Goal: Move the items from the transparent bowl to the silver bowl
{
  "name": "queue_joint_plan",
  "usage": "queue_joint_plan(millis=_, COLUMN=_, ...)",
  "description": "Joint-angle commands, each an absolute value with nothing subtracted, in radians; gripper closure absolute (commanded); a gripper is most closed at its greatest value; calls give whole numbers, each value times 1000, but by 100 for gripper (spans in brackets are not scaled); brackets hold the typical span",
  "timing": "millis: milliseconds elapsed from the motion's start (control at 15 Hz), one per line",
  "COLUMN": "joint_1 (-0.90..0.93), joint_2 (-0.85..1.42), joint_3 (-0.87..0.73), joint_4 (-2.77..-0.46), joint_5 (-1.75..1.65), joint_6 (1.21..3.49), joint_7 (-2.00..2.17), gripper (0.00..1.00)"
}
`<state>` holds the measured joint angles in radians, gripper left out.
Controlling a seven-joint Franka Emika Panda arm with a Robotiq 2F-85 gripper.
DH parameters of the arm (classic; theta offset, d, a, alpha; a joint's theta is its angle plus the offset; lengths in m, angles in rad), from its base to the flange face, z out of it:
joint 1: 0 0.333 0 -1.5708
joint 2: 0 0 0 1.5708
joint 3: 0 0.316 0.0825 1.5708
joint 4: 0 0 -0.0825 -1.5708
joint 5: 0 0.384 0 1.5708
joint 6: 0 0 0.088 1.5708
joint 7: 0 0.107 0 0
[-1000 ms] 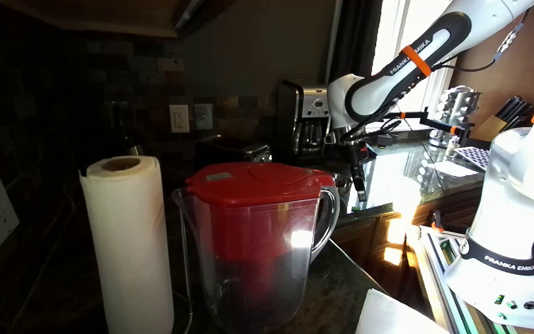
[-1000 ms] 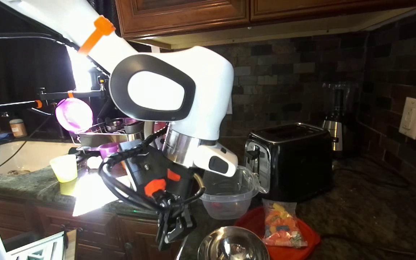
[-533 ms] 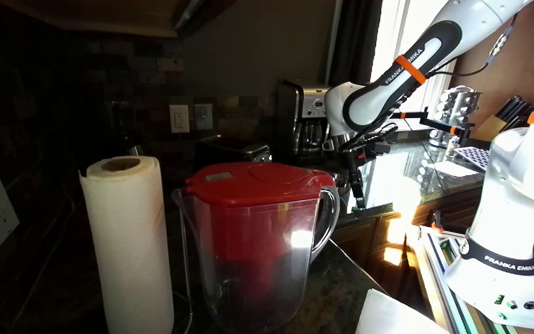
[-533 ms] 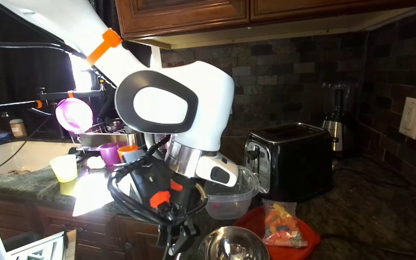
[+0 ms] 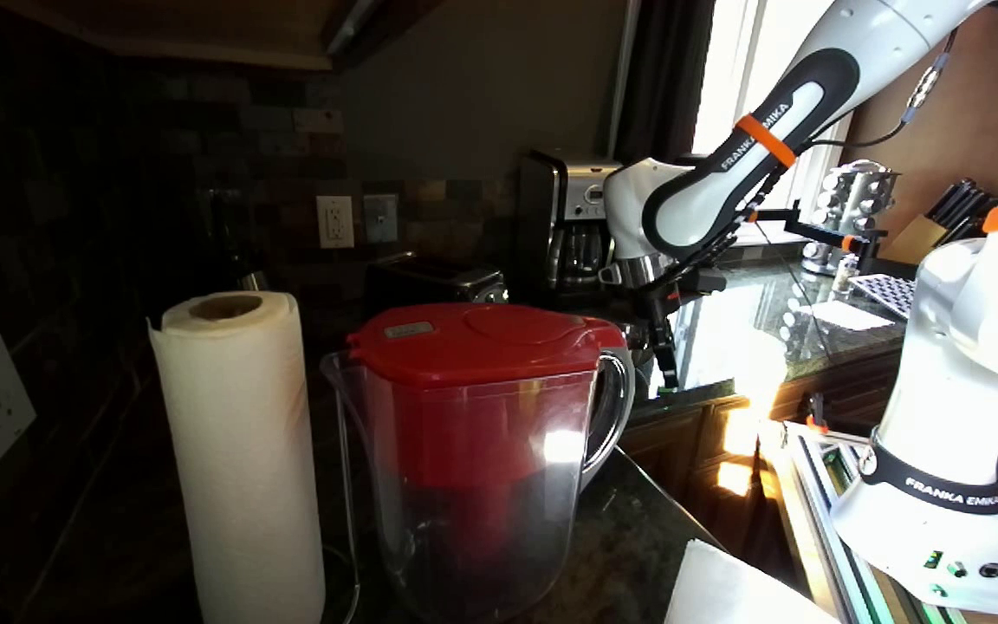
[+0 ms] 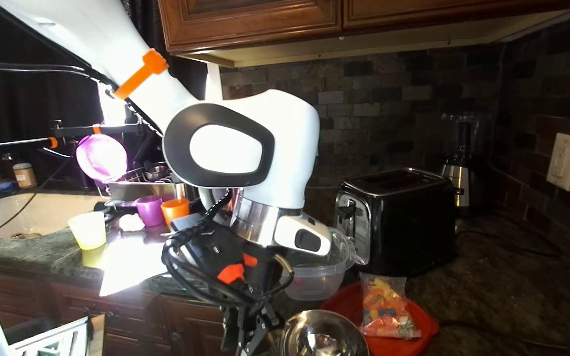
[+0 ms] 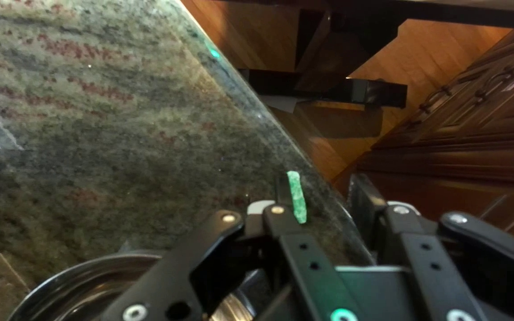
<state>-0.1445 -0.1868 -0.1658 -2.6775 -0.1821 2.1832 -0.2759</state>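
Green strip (image 7: 297, 196) lies on countertop (image 7: 150, 156) near gripper (image 7: 323, 190), 2 fingers (image 7: 366, 196) parted.

1 each: silver bowl (image 6: 325, 330), transparent bowl (image 6: 320, 287), green strip (image 7: 297, 198), bag (image 6: 386, 307), toaster (image 6: 399, 227), pitcher (image 5: 482, 433), paper-towel roll (image 5: 243, 459), coffee maker (image 5: 584, 199), knife block (image 5: 915, 238). 3 cups (image 6: 88, 231): yellow, purple, orange.

In my wrist view I find wood floor (image 7: 435, 49) at two o'clock, cabinets (image 7: 475, 142) at three. In an exterior view: glaring window (image 5: 729, 52) at one, dark curtain (image 5: 665, 78) beside it.
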Motion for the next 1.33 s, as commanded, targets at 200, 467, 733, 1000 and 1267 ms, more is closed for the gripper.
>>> queue_joint_plan(millis=200, joint_1=-152, joint_2=-163, joint_3=-157, joint_4=-2687, joint_5=-275, joint_6=2220, joint_7=-231, gripper=56)
queue_joint_plan(millis=467, joint_1=-151, joint_2=-144, joint_3=-156, joint_4=-2685, joint_5=-301, joint_6=2235, joint_7=-228, gripper=57)
queue_joint_plan(millis=733, joint_1=-146, joint_2=-127, joint_3=-155, joint_4=-2684, joint_5=-290, joint_6=2247, joint_7=-232, gripper=65)
queue_joint_plan(millis=1000, joint_1=-145, joint_2=-118, joint_3=-152, joint_4=-2683, joint_5=-292, joint_6=2248, joint_7=-232, gripper=71)
queue_joint_plan(millis=1267, joint_1=-146, joint_2=-115, joint_3=-151, joint_4=-2682, joint_5=-295, joint_6=2247, joint_7=-230, gripper=94)
